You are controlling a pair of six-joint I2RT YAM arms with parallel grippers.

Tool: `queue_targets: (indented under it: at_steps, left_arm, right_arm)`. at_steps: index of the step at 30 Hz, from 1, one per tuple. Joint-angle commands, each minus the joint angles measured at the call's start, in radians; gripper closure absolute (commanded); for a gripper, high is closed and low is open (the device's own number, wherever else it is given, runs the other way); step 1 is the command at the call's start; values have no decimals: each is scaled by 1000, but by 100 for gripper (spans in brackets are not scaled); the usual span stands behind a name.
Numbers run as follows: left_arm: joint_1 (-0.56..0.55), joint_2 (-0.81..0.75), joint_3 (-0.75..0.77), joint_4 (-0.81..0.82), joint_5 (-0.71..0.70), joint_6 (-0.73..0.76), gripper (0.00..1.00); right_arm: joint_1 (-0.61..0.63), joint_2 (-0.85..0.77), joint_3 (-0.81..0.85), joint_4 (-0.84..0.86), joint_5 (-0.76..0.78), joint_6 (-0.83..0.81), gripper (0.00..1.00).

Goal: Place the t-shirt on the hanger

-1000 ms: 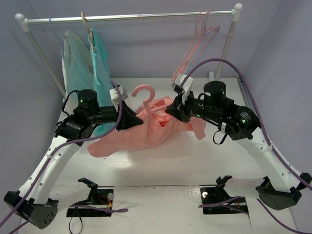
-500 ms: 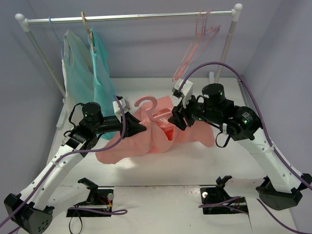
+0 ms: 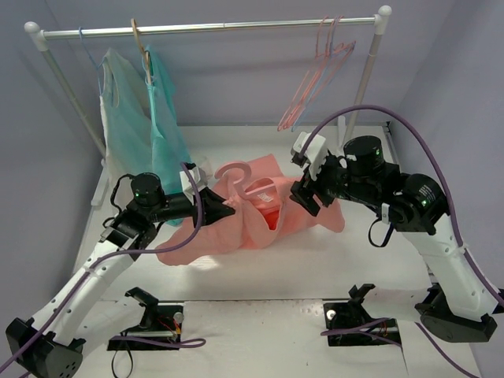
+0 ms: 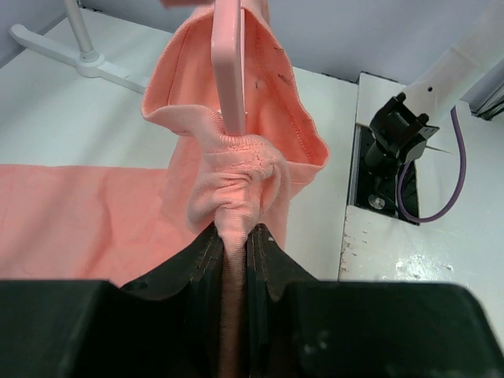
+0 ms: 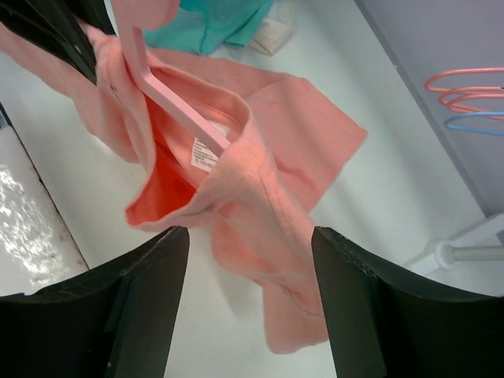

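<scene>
From above, we saw the plain salmon-pink fabric t-shirt (image 3: 224,230) lying mid-bench with the thick pink plastic hanger (image 3: 237,174) in its collar, the left wrist showed the left gripper (image 4: 234,236) pinching bunched cloth, and the right wrist showed the right gripper (image 5: 250,233) spread wide.

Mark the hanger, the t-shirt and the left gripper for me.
the hanger (image 4: 227,63), left wrist view, on its straight pink bar above the bunched fabric.
the t-shirt (image 3: 206,235), top external view, on the fabric below the left gripper.
the left gripper (image 4: 234,236), left wrist view, between its jaws, shut on the t-shirt.
</scene>
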Motion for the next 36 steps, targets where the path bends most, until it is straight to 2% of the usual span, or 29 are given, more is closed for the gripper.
queue_targets:
  at_steps: [1,5,11,20,26,32,33,36]
  left_arm:
    - [-1,-24,86,44,50,63,100]
    - [-1,-12,137,-39,82,103,100]
    - [-1,-18,185,-136,99,184,100]
    - [-1,-2,237,-221,131,253,100]
    - [-1,22,290,-290,145,308,100]
    - [0,36,327,-357,123,351,100]
    - [0,38,329,-370,116,357,100]
    - [5,38,340,-436,62,399,100]
  right_arm:
    - [-8,18,10,-32,42,-110,34]
    - [-45,35,-13,-25,75,-176,33]
    - [-106,56,-44,8,27,-231,34]
    - [-108,93,-69,-46,-140,-202,40]
    - [-108,90,-95,-35,-217,-188,54]
    - [-108,62,-116,-25,-246,-188,89]
    - [-108,49,-118,-15,-240,-191,99]
    - [-109,-3,-125,24,-212,-188,100]
